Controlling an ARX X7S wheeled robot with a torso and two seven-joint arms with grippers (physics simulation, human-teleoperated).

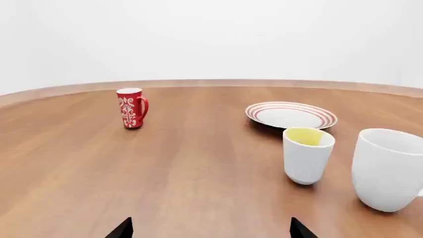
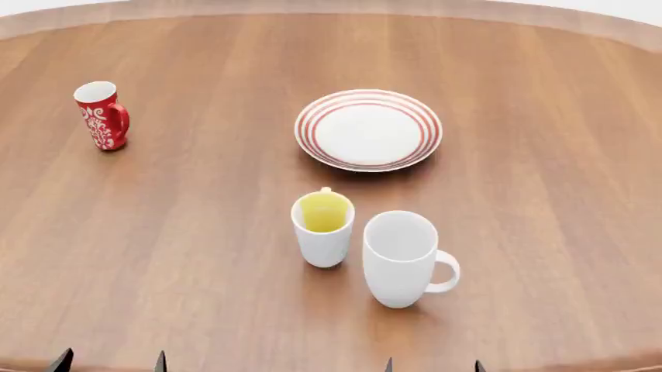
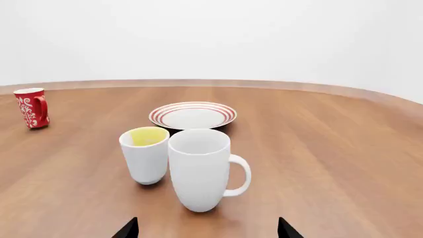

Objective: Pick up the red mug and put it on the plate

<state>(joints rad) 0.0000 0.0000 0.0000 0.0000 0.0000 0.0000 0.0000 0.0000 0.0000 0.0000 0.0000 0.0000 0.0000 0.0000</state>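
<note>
Plain white walls close off the scene behind a broad round wooden table [image 2: 538, 155], and from my seat at the controls everything on it stands upright. On the head view, the red mug [image 2: 101, 115] sits far out toward my left side, well apart from everything else, its handle turned toward the plate. The plate [image 2: 368, 129] lies flat near the middle of the table, farther from me than the two white mugs, with nothing on it. Nearer to me stands the white mug with the yellow interior [image 2: 322, 229], and just beside it on the right is the larger plain white mug [image 2: 402, 258], its handle pointing right; the two look very close, though I cannot tell whether they touch. Both arms are held low at the near edge of the table. Only the dark tips of the left gripper [image 1: 210, 229] show in its wrist view, spread wide with bare wood between them and nothing in its grasp; the red mug is well ahead of it. The right gripper [image 3: 208, 229] looks the same, tips set wide apart and holding nothing, with the larger white mug standing just ahead of it.
</note>
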